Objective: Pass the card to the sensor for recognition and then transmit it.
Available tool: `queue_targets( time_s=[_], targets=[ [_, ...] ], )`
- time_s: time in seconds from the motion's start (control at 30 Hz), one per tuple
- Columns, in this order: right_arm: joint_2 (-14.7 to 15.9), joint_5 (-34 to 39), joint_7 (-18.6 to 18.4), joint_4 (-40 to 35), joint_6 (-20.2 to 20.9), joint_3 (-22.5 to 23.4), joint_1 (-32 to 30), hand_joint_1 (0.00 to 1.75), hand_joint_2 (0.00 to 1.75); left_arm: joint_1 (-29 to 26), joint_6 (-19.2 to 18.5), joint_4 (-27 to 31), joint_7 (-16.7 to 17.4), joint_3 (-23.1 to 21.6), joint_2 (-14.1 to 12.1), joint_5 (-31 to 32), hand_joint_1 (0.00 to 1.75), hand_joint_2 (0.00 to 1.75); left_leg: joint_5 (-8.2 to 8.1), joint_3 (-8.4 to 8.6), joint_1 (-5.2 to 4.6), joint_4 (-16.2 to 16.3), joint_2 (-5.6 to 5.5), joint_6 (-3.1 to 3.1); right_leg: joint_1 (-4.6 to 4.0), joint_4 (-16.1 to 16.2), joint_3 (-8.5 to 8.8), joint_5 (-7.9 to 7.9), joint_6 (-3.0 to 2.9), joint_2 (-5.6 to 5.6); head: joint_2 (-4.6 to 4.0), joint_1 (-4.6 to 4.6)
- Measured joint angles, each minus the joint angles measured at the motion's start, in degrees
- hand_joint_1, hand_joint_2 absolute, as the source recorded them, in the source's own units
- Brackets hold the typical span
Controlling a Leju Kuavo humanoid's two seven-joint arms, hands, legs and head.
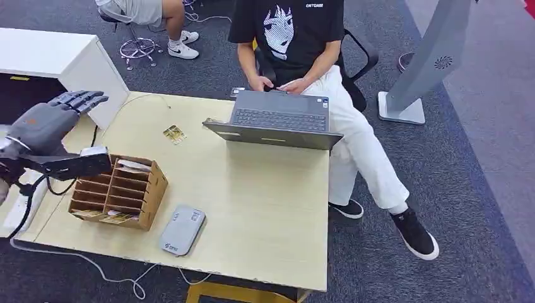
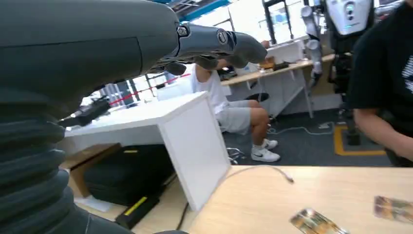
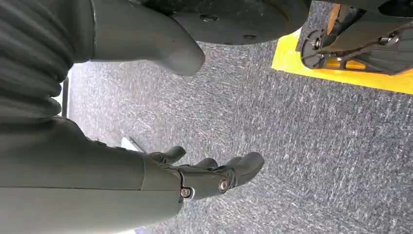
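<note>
The left robot hand [image 1: 53, 117] is held open and empty above the tabletop's [image 1: 265, 202] left edge; the right robot hand [image 3: 209, 175] hangs open over carpet. No card is gripped yet (the pick-up step is judged pending). The sensor [image 1: 182, 230] lies beside the card box [image 1: 117, 191], and a loose card [image 1: 174, 134] must next be reached.
</note>
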State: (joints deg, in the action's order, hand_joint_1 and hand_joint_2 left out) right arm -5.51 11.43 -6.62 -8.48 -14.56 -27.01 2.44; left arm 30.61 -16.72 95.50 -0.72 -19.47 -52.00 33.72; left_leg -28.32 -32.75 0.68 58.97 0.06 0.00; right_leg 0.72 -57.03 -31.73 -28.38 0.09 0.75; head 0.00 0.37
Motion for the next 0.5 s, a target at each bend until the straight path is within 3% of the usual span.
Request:
queue_targets(
  time_s=[0.13,0.5],
  targets=[
    [0.00,-0.79,-0.59,0.00,0.17,-0.50,0.16,0.00,1.75,0.20,0.02,-2.28,-1.05,-4.16,1.40,-2.34,0.00,1.75,0.00,-0.01,-0.01,0.00,0.02,0.00,0.00,-0.01,0.00,0.01,0.00,0.03,0.00,0.00],
    [0.00,-0.96,-0.68,0.00,0.22,-1.03,0.16,0.00,1.75,0.19,-0.13,-3.81,-1.20,-5.86,1.36,-3.56,0.00,1.75,0.00,0.00,0.01,0.00,0.01,0.00,0.00,-0.02,0.01,0.00,0.00,0.03,0.00,0.00]
  ],
)
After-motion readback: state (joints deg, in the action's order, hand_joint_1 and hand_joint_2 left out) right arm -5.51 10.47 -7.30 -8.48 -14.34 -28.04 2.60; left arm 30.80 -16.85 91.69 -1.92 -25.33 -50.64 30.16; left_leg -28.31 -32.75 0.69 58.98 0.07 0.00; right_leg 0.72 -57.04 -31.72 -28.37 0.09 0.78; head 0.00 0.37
